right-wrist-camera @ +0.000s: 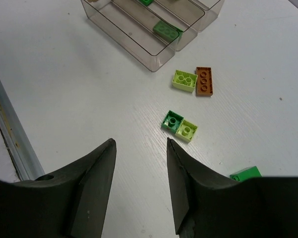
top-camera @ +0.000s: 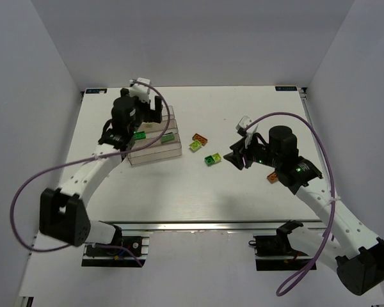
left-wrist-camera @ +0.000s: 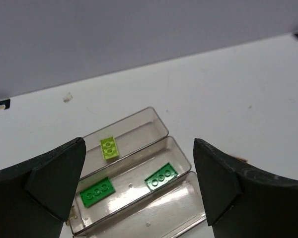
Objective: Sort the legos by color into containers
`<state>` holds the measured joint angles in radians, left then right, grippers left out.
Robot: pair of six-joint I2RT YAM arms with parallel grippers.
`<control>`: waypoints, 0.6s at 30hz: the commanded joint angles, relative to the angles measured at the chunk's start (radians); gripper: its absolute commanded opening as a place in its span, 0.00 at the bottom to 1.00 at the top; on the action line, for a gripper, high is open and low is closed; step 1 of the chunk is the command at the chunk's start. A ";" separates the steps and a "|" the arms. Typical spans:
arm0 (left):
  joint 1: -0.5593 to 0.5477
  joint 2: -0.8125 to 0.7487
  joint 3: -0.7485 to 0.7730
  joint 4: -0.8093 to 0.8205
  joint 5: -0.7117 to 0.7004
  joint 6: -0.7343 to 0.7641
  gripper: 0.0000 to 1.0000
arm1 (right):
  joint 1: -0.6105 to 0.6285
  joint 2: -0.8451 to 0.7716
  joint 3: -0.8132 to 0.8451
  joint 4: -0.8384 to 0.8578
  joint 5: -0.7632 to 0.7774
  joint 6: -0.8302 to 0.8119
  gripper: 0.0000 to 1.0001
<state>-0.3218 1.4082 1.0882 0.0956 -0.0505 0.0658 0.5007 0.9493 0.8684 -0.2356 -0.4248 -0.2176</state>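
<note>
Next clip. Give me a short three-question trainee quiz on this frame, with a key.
1. True or false: the clear plastic bin holding the small lime yellow-green studded brick also holds a dark green one.
2. How many dark green studded bricks lie in the neighbouring clear bin? A one, B two, C four.
3. Fill in: the orange studded brick nearest the bins lies against a ___ brick.
Key: 1 false; 2 B; 3 lime yellow-green brick.

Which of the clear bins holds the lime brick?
The uppermost bin in the left wrist view: it holds one lime brick, while the neighbouring bin holds two green bricks.
</note>
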 commanded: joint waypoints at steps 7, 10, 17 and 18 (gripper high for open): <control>0.007 -0.366 -0.200 -0.003 -0.042 -0.266 0.98 | 0.002 0.046 -0.006 0.035 0.024 -0.012 0.54; 0.006 -0.411 -0.234 -0.034 -0.005 -0.297 0.98 | -0.001 0.080 0.000 0.032 0.040 -0.008 0.56; 0.004 -0.460 -0.232 -0.031 0.093 -0.337 0.98 | -0.039 0.187 0.034 -0.001 0.043 0.038 0.65; 0.004 -0.466 -0.234 -0.014 0.103 -0.345 0.98 | -0.042 0.215 0.038 -0.001 0.085 0.049 0.66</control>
<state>-0.3218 0.9840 0.8585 0.0597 -0.0151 -0.2379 0.4721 1.1286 0.8688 -0.2375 -0.3847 -0.1967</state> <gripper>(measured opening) 0.982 0.657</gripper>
